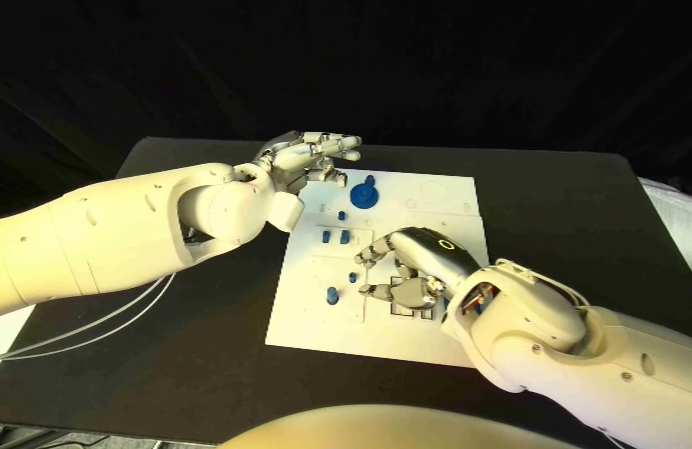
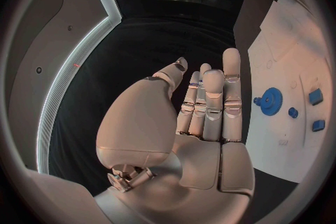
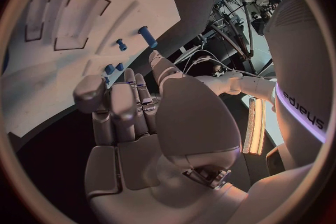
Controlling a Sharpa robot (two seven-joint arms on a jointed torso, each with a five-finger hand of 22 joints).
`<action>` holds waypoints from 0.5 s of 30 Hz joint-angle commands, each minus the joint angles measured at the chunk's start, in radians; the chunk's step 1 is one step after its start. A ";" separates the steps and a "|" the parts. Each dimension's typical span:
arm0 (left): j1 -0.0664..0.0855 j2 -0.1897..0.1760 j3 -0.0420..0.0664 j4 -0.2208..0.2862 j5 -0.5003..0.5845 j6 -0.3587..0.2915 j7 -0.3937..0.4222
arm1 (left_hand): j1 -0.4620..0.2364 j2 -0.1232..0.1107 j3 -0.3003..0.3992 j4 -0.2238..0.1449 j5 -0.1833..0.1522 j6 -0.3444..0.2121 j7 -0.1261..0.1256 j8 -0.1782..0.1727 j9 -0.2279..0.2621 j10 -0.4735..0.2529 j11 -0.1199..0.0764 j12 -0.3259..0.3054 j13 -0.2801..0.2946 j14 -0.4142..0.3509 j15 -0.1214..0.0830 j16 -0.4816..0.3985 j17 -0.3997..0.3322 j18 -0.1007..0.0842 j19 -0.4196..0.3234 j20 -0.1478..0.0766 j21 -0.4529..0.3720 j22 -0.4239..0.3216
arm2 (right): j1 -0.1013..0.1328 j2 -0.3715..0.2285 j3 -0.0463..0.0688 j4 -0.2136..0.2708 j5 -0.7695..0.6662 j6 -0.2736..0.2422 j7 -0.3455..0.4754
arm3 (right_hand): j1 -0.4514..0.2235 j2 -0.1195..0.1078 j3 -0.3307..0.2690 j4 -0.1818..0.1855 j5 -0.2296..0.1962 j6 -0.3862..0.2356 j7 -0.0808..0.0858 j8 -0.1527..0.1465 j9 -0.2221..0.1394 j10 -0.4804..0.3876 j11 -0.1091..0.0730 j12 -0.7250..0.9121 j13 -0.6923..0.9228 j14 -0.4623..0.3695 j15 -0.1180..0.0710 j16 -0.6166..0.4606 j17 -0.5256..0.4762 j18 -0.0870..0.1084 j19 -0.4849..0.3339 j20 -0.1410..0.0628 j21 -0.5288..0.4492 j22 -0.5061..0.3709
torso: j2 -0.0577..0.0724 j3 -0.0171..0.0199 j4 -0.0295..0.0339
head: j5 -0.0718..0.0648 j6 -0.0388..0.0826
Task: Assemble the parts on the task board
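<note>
The white task board [image 1: 320, 321] lies in the middle of the black table. A blue gear [image 1: 365, 195] sits near its far left corner, with a small blue peg [image 1: 342, 215] and two blue blocks [image 1: 336, 237] below it. Another blue peg [image 1: 333, 295] stands near the left edge. My left hand [image 1: 306, 159] hovers off the far left corner, its fingers [image 2: 210, 101] straight and holding nothing; the gear [image 2: 270, 101] lies beside it. My right hand [image 1: 411, 269] is over the board's middle, loosely bent fingers [image 3: 122, 106] pointing at the blocks [image 3: 114, 68], nothing in its grip.
Square outlines and recesses [image 1: 411, 304] are marked on the board under and beside my right hand. Black table [image 1: 173, 349] surrounds the board on all sides. My left arm [image 1: 130, 229] lies along the table's left half.
</note>
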 commanded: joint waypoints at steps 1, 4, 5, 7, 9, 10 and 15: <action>0.000 0.000 0.001 0.001 -0.016 0.021 0.004 | 0.012 0.000 -0.005 0.000 -0.003 -0.006 -0.002 0.006 -0.001 -0.007 0.001 0.002 0.001 -0.004 0.006 -0.001 -0.001 0.011 0.007 0.002 -0.007 -0.002 | 0.000 -0.068 0.008 0.041 0.144 -0.033 0.021 | 0.003 0.018 0.006 0.007 0.012 0.023 0.003 0.005 0.003 0.075 -0.012 0.039 0.007 0.015 -0.008 -0.014 -0.018 -0.013 0.032 -0.008 0.035 0.046 | -0.003 -0.0007 -0.0071 | -0.016 0.011; 0.000 -0.004 0.000 0.004 -0.017 0.022 0.004 | 0.012 0.000 -0.005 0.000 -0.003 -0.006 -0.002 0.006 -0.001 -0.007 0.001 0.002 0.001 -0.004 0.006 -0.001 -0.001 0.011 0.007 0.002 -0.007 -0.002 | -0.002 -0.141 0.014 0.065 0.205 -0.035 -0.016 | 0.003 0.023 0.009 0.017 0.022 0.043 0.003 0.009 0.005 0.177 -0.027 0.085 0.026 0.027 -0.019 0.023 0.028 -0.026 0.070 -0.017 0.081 0.109 | -0.005 -0.0006 -0.0138 | -0.028 0.017; 0.000 -0.006 0.000 0.005 -0.017 0.022 0.005 | 0.013 0.001 -0.005 0.000 -0.003 -0.006 -0.003 0.006 -0.001 -0.007 0.001 0.003 0.001 -0.004 0.006 -0.001 -0.002 0.011 0.007 0.002 -0.007 -0.002 | -0.005 -0.165 0.015 0.071 0.221 -0.046 -0.031 | -0.010 0.017 0.000 0.027 0.022 0.049 -0.003 0.011 0.005 0.221 -0.035 0.111 0.040 0.034 -0.025 0.044 0.054 -0.032 0.086 -0.021 0.102 0.138 | -0.007 -0.0007 -0.0176 | -0.033 0.019; 0.000 -0.010 -0.002 0.007 -0.017 0.024 0.005 | 0.013 0.001 -0.005 0.000 -0.003 -0.006 -0.003 0.006 -0.001 -0.007 0.001 0.003 0.001 -0.004 0.005 -0.001 -0.003 0.011 0.007 0.002 -0.007 -0.002 | -0.019 -0.217 0.017 0.087 0.255 -0.088 -0.072 | -0.070 -0.007 -0.045 0.070 0.050 0.055 -0.016 0.016 0.007 0.279 -0.049 0.166 0.077 0.040 -0.037 0.065 0.078 -0.037 0.102 -0.033 0.124 0.165 | -0.008 -0.0006 -0.0246 | -0.044 0.029; 0.000 -0.012 -0.002 0.009 -0.017 0.025 0.006 | 0.014 0.002 -0.005 0.000 -0.003 -0.006 -0.003 0.007 -0.001 -0.007 0.001 0.003 0.001 -0.005 0.005 -0.001 -0.003 0.011 0.007 0.002 -0.007 -0.002 | -0.034 -0.253 0.018 0.100 0.270 -0.120 -0.106 | -0.094 -0.016 -0.082 0.098 0.107 0.061 -0.026 0.024 0.009 0.296 -0.060 0.223 0.126 0.044 -0.048 0.083 0.097 -0.043 0.117 -0.045 0.145 0.193 | -0.010 -0.0002 -0.0304 | -0.051 0.029; 0.000 -0.012 -0.003 0.009 -0.018 0.026 0.007 | 0.015 0.002 -0.005 -0.001 -0.003 -0.006 -0.003 0.007 -0.001 -0.007 0.001 0.004 0.001 -0.005 0.005 -0.001 -0.002 0.011 0.007 0.002 -0.008 -0.002 | -0.041 -0.269 0.018 0.106 0.274 -0.131 -0.124 | -0.089 -0.015 -0.105 0.110 0.132 0.062 -0.031 0.030 0.010 0.282 -0.065 0.274 0.177 0.045 -0.050 0.094 0.108 -0.046 0.125 -0.053 0.158 0.210 | -0.010 -0.0001 -0.0316 | -0.056 0.031; 0.000 -0.016 -0.009 0.010 -0.018 0.028 0.007 | 0.015 0.003 -0.005 -0.001 -0.003 -0.005 -0.003 0.007 -0.001 -0.007 0.000 0.004 0.001 -0.005 0.005 -0.001 -0.003 0.011 0.007 0.002 -0.008 -0.002 | -0.063 -0.319 0.019 0.126 0.273 -0.129 -0.218 | -0.067 0.013 -0.177 0.159 0.165 0.056 -0.032 0.054 0.014 0.292 -0.071 0.650 0.595 0.046 -0.056 0.126 0.142 -0.059 0.151 -0.054 0.203 0.274 | -0.012 0.0011 -0.0367 | -0.075 0.031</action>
